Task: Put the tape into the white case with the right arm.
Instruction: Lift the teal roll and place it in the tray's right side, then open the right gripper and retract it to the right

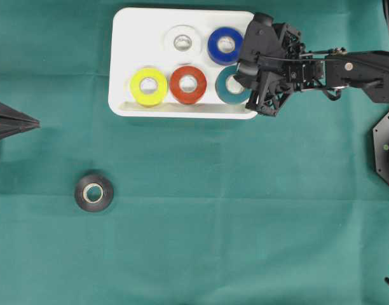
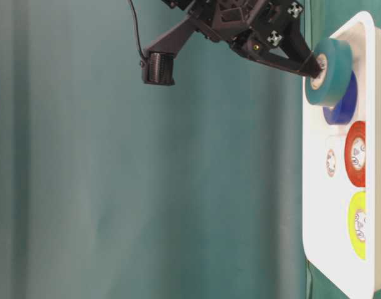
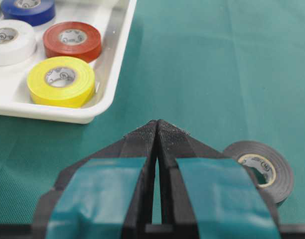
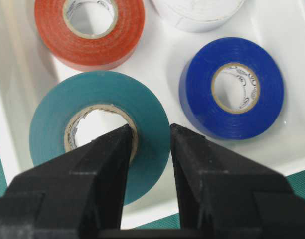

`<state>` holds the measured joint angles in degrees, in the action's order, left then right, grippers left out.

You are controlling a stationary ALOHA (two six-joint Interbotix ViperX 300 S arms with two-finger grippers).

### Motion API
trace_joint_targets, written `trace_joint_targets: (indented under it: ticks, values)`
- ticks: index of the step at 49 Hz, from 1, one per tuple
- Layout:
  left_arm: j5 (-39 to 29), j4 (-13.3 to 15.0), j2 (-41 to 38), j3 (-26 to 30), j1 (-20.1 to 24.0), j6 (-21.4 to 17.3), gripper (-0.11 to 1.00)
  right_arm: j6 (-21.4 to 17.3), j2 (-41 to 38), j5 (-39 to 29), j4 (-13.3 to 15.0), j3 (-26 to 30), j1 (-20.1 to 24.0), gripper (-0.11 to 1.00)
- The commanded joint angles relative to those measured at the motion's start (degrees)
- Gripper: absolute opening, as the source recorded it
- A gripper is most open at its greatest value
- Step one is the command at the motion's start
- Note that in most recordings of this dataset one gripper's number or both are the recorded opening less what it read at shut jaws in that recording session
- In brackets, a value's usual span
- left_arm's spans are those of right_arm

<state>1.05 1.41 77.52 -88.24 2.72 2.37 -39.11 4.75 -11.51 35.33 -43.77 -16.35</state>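
The white case point(image 1: 137, 19) lies at the back centre of the green cloth. My all-black right gripper point(image 1: 240, 77) hovers over its front right corner. It is shut on the wall of a teal tape roll point(image 4: 97, 92), with one finger in the core and the other outside. In the table-level view the teal tape roll point(image 2: 332, 71) hangs just above the white case point(image 2: 327, 205). White point(image 1: 182, 42), blue point(image 1: 225, 45), red point(image 1: 188, 84) and yellow point(image 1: 149, 86) rolls lie in the case. My left gripper point(image 1: 16, 122), with cyan patches, sits shut at the left edge.
A black tape roll point(image 1: 94, 192) lies loose on the cloth at the front left, just right of the left gripper point(image 3: 157, 124) in its wrist view. The right arm's base point(image 1: 386, 149) stands at the right edge.
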Motion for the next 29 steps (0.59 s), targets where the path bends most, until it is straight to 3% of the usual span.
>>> trace_joint_targets:
  ticks: [1, 15, 17, 22, 29]
  values:
    - [0.3, 0.1, -0.4, 0.6, 0.1, 0.0, 0.00, -0.1, 0.3, 0.6, 0.3, 0.7, -0.1, -0.01]
    - [0.3, 0.1, -0.4, 0.6, 0.0, 0.0, 0.00, -0.5, 0.2, 0.7, 0.3, 0.3, -0.1, 0.00]
    - [0.3, 0.1, -0.4, 0.6, 0.1, 0.0, 0.00, -0.5, 0.2, 0.8, 0.3, 0.1, -0.1, 0.04]
    - [0.3, 0.1, -0.4, 0.6, 0.1, 0.0, 0.00, -0.5, 0.2, 0.9, 0.3, -0.7, 0.0, 0.25]
    - [0.3, 0.1, -0.4, 0.6, 0.1, 0.0, 0.00, -0.5, 0.3, 0.9, 0.3, -1.5, 0.0, 0.68]
